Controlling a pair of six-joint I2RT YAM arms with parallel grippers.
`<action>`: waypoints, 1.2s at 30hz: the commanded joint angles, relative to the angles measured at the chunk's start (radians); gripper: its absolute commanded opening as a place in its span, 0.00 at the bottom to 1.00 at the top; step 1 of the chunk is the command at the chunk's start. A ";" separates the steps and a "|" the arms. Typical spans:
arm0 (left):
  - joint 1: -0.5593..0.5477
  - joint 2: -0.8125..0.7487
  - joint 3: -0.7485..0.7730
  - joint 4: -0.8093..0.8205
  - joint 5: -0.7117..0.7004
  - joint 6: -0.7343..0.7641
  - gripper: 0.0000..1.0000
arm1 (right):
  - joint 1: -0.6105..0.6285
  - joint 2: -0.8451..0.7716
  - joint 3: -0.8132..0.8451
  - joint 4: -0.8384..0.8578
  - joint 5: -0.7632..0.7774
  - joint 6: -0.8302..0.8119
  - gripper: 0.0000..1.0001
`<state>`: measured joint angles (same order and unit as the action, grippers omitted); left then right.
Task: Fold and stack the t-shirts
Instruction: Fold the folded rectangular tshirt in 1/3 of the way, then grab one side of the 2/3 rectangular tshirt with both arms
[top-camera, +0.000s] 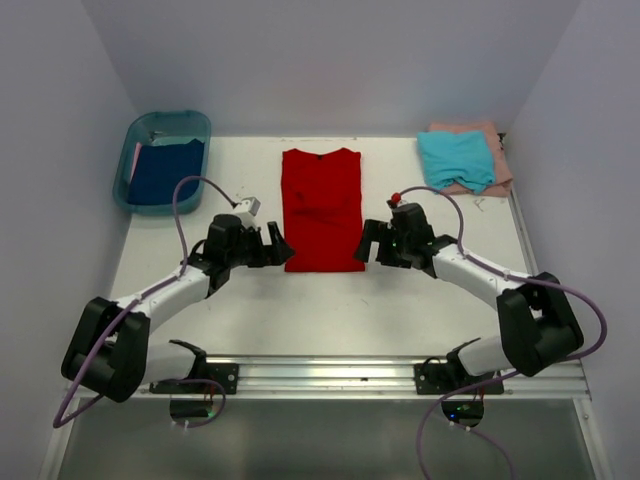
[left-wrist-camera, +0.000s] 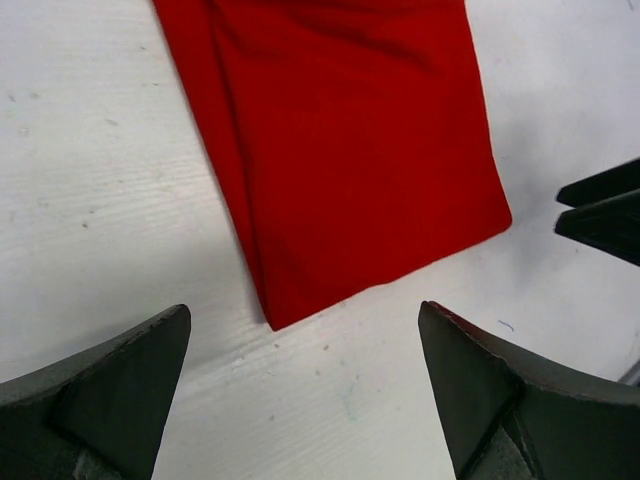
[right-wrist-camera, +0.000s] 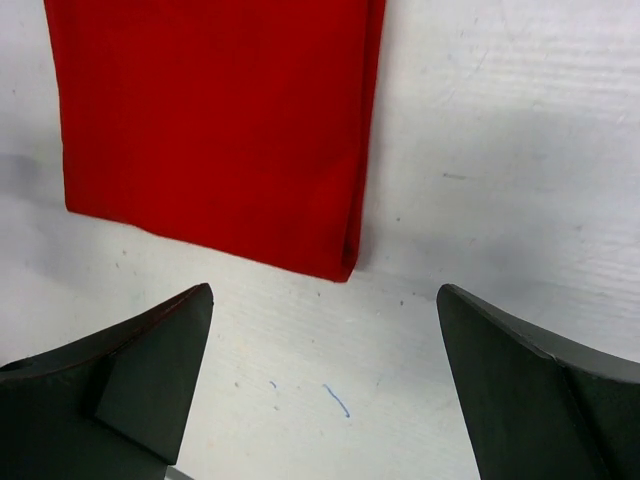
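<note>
Top external view: the red t-shirt (top-camera: 321, 210), soft, light and floppy by its look, lies flat at centre between the left gripper (top-camera: 283, 249) and right gripper (top-camera: 364, 248), both spread empty beside its near corners, the likeliest holds.

red shirt (top-camera: 321, 210): soft matt cloth
table (top-camera: 300, 310): matt, scuffed, faintly grained
tub (top-camera: 170, 124): glossy translucent plastic
jaws: matt hard plastic
rail (top-camera: 330, 372): smooth bare metal

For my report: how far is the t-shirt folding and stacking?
Done: teal t-shirt lies folded on pink t-shirt. In progress: red t-shirt, folded narrow, between open left gripper and open right gripper. Left: dark blue t-shirt, in the tub.
</note>
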<state>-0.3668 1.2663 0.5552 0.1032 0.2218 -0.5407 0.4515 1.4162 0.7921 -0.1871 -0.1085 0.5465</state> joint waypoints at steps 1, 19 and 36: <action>0.000 0.007 -0.009 0.046 0.141 -0.016 1.00 | -0.002 -0.020 -0.057 0.148 -0.127 0.102 0.99; 0.017 0.300 0.022 0.032 0.174 -0.064 1.00 | -0.023 0.092 -0.157 0.330 -0.157 0.194 0.76; 0.017 0.354 0.031 -0.054 0.157 -0.077 0.87 | -0.023 0.168 -0.152 0.281 -0.109 0.171 0.49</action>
<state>-0.3538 1.5787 0.6262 0.2192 0.4370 -0.6273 0.4309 1.5738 0.6399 0.1589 -0.2756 0.7479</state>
